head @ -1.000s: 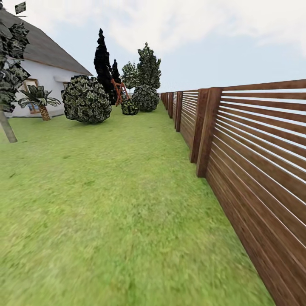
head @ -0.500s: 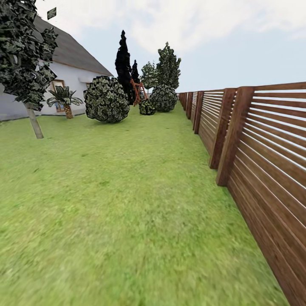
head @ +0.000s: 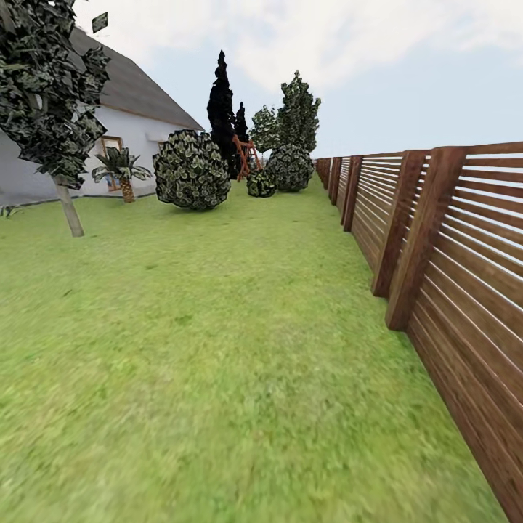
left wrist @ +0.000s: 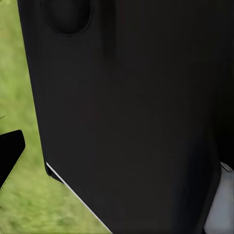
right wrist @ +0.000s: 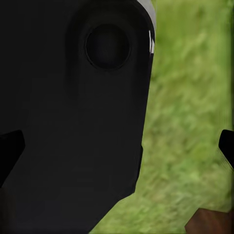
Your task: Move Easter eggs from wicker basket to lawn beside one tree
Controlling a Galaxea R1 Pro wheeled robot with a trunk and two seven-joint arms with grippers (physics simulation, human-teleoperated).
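Note:
The Easter eggs and the wicker basket are out of view. The lawn (head: 218, 327) stretches ahead in the head view. A tree (head: 70, 214) with a bare grey trunk and blocky leafy crown stands at the far left of the garden. In the left wrist view a black body panel (left wrist: 131, 117) covers most of the picture, and one dark fingertip (left wrist: 10, 151) of my left gripper (left wrist: 117, 151) pokes in over grass. My right gripper (right wrist: 119, 146) is open, its two fingertips far apart at the picture's edges with nothing between them but the robot's black body.
A brown slat fence (head: 465, 276) runs along the right side into the distance. A white house (head: 138, 123), a short palm (head: 123, 174), round bushes (head: 192, 171) and a dark conifer (head: 220, 109) stand at the far end.
The whole head view has swung to the left: the tree, house and bushes have slid rightward in the picture. That is the camera moving, not the things.

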